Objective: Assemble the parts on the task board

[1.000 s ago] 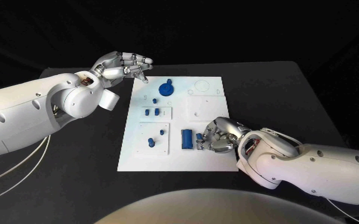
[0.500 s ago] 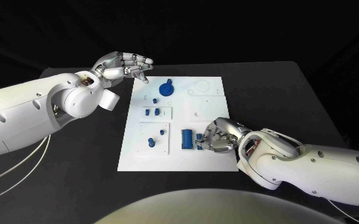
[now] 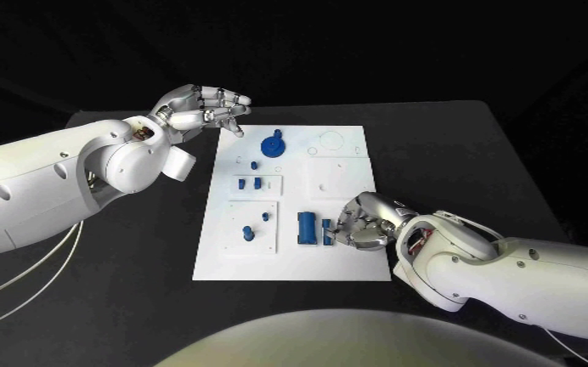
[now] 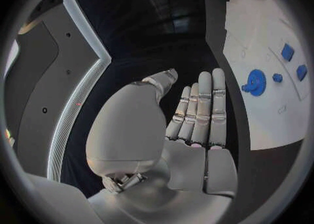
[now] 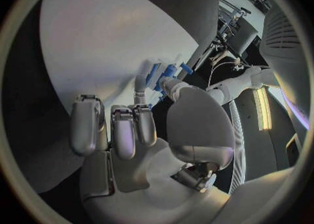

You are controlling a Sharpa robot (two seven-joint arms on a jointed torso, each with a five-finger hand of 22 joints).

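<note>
Board white, flat at frame centre on black worktop. Left hand upper left, just off the board's far corner, fingers loosely apart, holding nothing. Right hand lower right, fingers curled down onto a small blue part beside an upright blue block; grip uncertain. Blue gear near board's top.

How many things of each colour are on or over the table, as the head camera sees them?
Blue parts: 8, one by the right hand
White task board: 1
Silver hands: 2, counting the left hand
Total: 11
</note>
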